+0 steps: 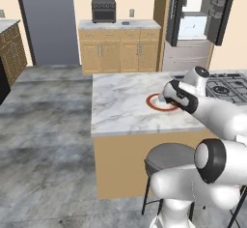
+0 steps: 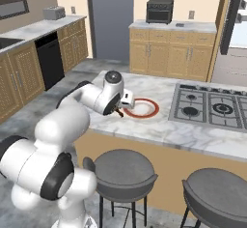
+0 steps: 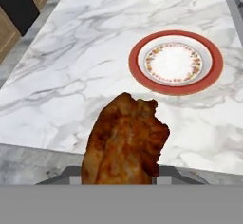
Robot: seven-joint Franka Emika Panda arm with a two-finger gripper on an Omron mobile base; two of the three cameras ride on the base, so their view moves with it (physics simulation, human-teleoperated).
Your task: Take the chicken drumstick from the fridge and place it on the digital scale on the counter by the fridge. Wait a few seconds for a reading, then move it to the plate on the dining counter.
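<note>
Carrying the chicken drumstick (image 3: 124, 142), the gripper (image 2: 118, 110) is clamped on it above the near edge of the dining counter (image 1: 120, 104), short of the plate (image 3: 175, 62), which lies ahead with marble between. Judged risk: releasing here would drop the meat on bare marble or off the edge. The glossy lump could also slip, since the hold is narrow.
</note>
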